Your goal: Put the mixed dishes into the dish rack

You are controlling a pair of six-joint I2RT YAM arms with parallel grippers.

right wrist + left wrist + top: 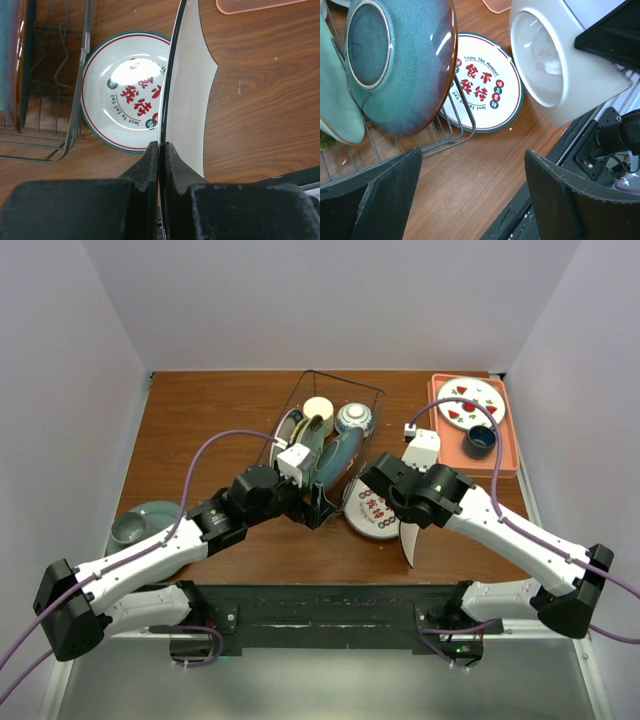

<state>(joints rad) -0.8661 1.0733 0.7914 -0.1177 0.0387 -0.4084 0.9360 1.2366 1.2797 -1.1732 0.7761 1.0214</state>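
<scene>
The dark wire dish rack holds the cream mug, the small blue-white bowl, the pale green flower plate and the teal-blue plate, the plates standing on edge. The white plate with the patterned rim lies flat on the table beside the rack's near right corner. My right gripper is shut on the rim of the white square plate and holds it edge-on above the table. My left gripper is open and empty over the table at the rack's near end.
A pink tray at the back right holds a white plate with red marks and a dark blue cup. A grey-green plate with a small grey cup sits at the left. The black mount rail runs along the near edge.
</scene>
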